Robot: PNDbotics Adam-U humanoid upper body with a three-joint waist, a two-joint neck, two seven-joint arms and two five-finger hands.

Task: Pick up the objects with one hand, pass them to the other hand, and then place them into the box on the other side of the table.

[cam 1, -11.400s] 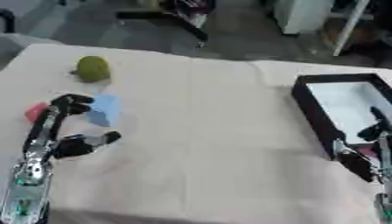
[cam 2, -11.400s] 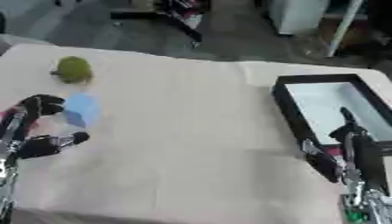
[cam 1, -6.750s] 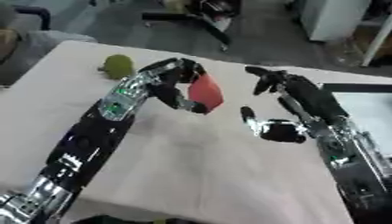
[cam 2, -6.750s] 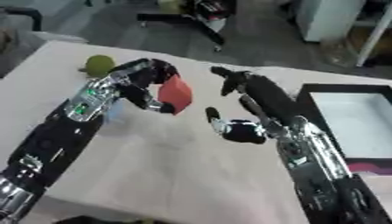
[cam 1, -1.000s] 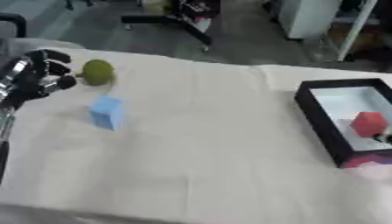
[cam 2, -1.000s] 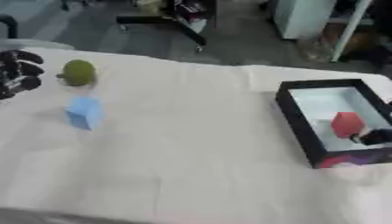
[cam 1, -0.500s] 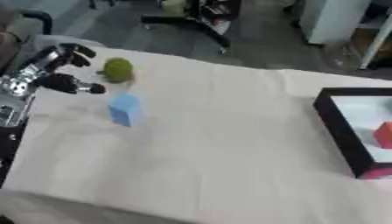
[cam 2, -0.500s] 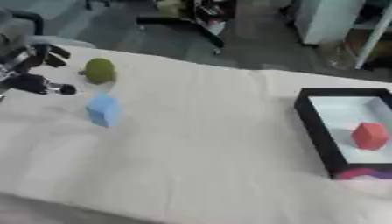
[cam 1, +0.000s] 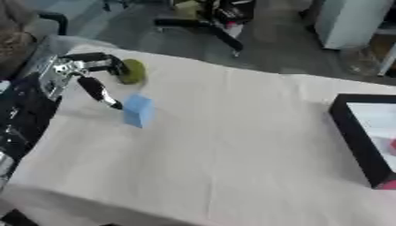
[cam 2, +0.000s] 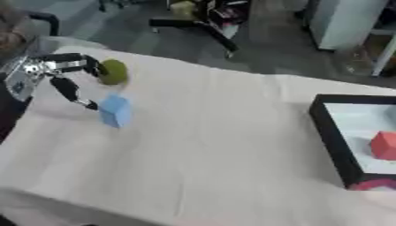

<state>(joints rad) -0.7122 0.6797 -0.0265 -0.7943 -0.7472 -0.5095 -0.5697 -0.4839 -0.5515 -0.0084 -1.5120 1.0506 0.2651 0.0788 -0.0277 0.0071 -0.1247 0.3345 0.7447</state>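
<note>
The small light-blue block [cam 1: 138,110] is standing on the cream cloth-covered table [cam 1: 232,150], and it is judged light and stiff, best taken by its two flat side faces. The left hand [cam 1: 74,70] is spread open just beside it, thumb tip near its upper left edge, fingers near the olive-green round fruit [cam 1: 132,71]. The red block [cam 2: 384,145] is lying in the black-rimmed box [cam 2: 329,132].

Olive-green round object [cam 1: 133,71] near far-left table corner. Light blue block [cam 1: 138,110] just beside. Red block [cam 2: 384,145] in black-walled, white-floored box [cam 2: 330,132] at right edge. Cream tablecloth [cam 1: 232,145]. Left hand [cam 1: 68,73] black and silver.
</note>
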